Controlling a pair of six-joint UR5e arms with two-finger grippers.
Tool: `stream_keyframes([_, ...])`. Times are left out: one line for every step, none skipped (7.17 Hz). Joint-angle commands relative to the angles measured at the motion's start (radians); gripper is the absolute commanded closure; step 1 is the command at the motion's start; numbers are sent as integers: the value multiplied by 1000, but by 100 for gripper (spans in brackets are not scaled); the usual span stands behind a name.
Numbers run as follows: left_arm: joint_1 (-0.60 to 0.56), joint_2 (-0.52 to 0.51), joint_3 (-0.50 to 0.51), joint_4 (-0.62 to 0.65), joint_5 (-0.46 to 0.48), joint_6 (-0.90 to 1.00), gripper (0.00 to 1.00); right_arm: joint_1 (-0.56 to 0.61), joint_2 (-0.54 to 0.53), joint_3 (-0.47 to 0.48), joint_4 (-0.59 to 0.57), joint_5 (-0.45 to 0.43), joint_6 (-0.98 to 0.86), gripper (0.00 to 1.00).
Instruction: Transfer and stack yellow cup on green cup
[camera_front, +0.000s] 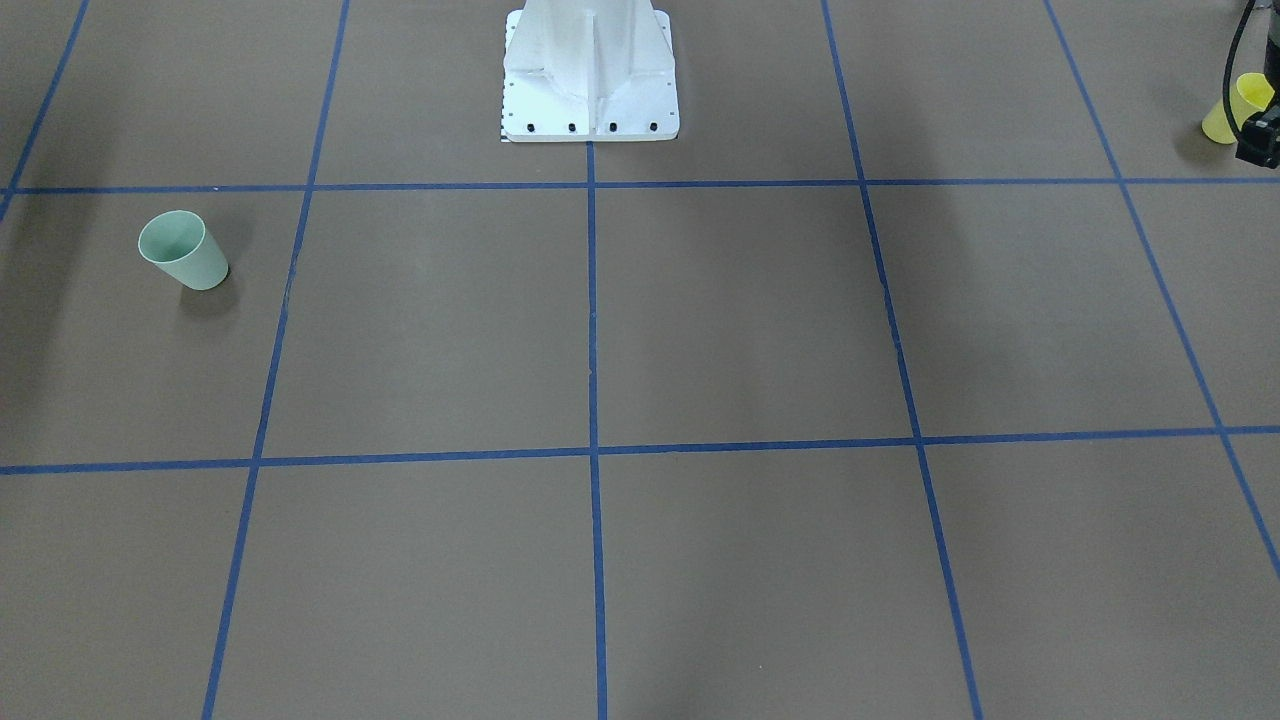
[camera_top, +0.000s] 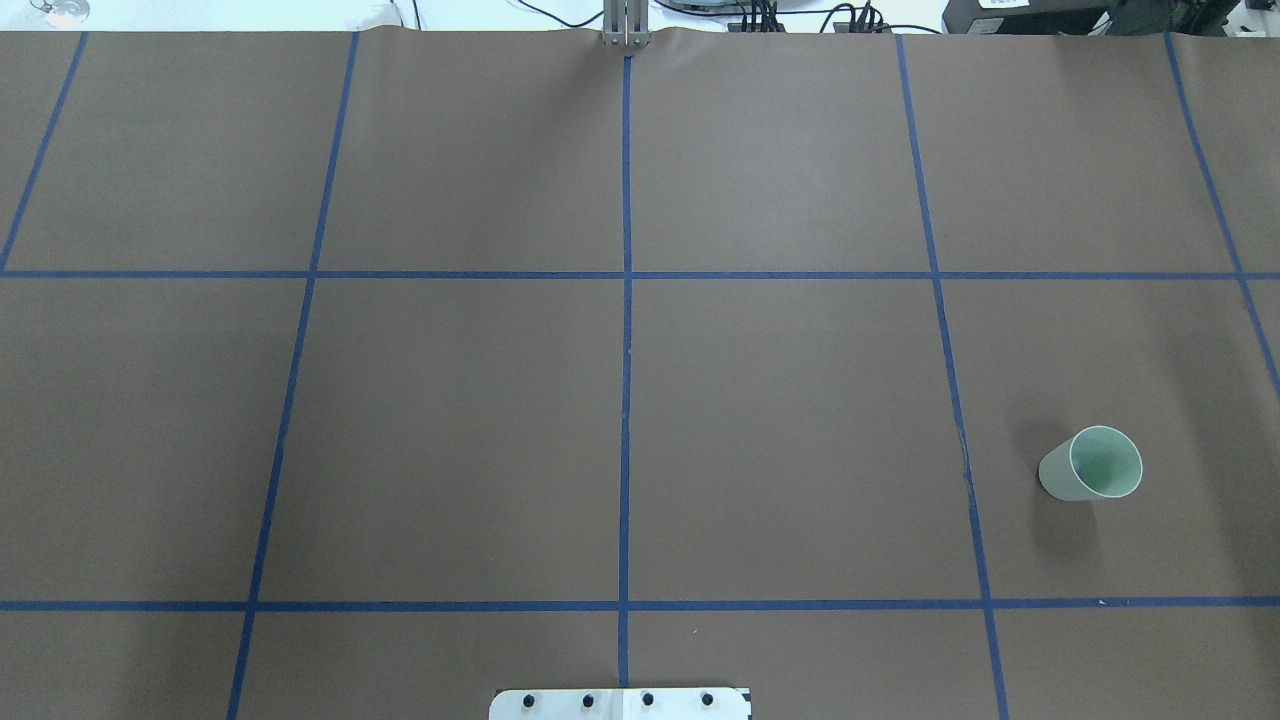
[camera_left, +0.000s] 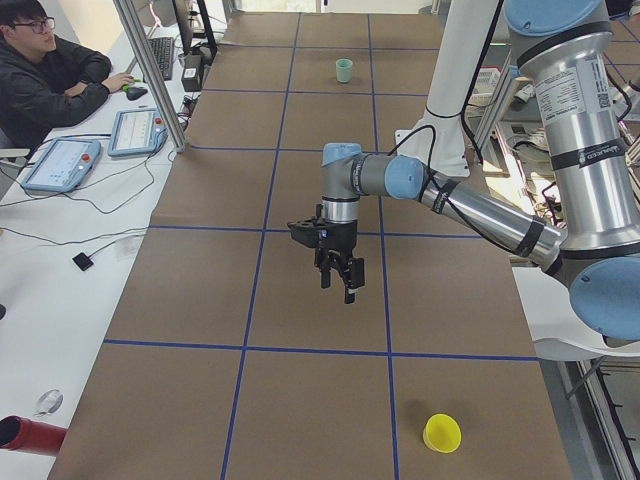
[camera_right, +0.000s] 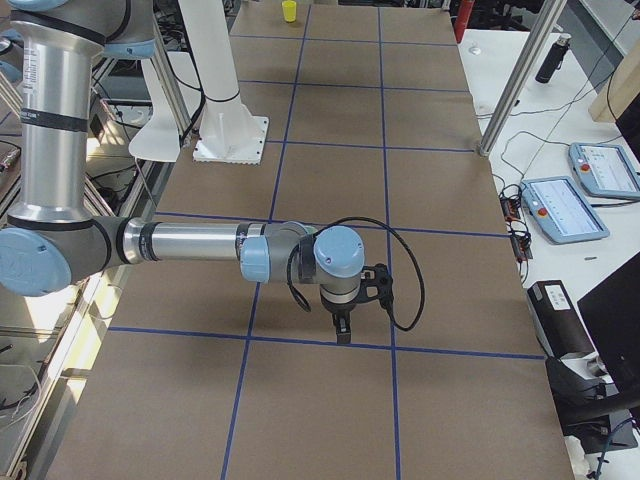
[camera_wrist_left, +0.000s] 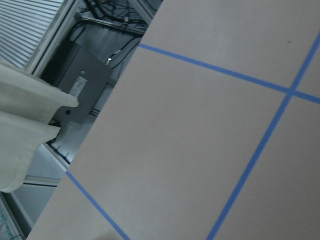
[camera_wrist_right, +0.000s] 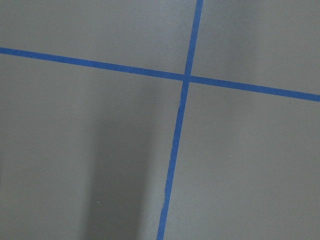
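The left end effector (camera_left: 338, 272) hung above the surface (camera_top: 450, 430) with its fingers pointing down, clear of both cups. It appeared whole only in the side view from the robot's left. From there I could not tell whether its fingers were spread or closed, though neither cup was in them. In the front-facing view, a black piece of hardware (camera_front: 1262, 140) with a cable sat at the right edge and covered part of the yellow cup (camera_front: 1232, 110).

The right end effector (camera_right: 342, 325) appeared only in the side view from the robot's right. It pointed straight down, well above the surface, and its opening could not be judged either. Its tips did not meet the surface. Both wrist cameras showed brown surface and blue tape, with no fingers in view.

The yellow cup stood mouth up at the robot's far left end of the surface, towards the robot's side. It was nearer the camera than the left end effector in the left side view and apart from it.

The green cup (camera_top: 1095, 465) stood mouth up on the robot's right, just right of a blue line, well apart from the yellow cup and from both arms.
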Motion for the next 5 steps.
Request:
stream_keyframes([46, 124, 4, 5, 32, -204, 0, 0, -8, 9, 0, -3, 0, 0])
stream_keyframes([53, 158, 13, 14, 34, -307, 0, 0, -8, 10, -1, -3, 0, 0])
stream_keyframes([107, 176, 20, 61, 55, -441, 0, 0, -13, 10, 0, -3, 0, 0])
stream_keyframes([204, 176, 53, 115, 78, -644, 0, 0, -13, 9, 0, -1, 0, 0])
stream_keyframes([319, 175, 108, 158, 78, -824, 0, 0, -13, 9, -1, -3, 0, 0])
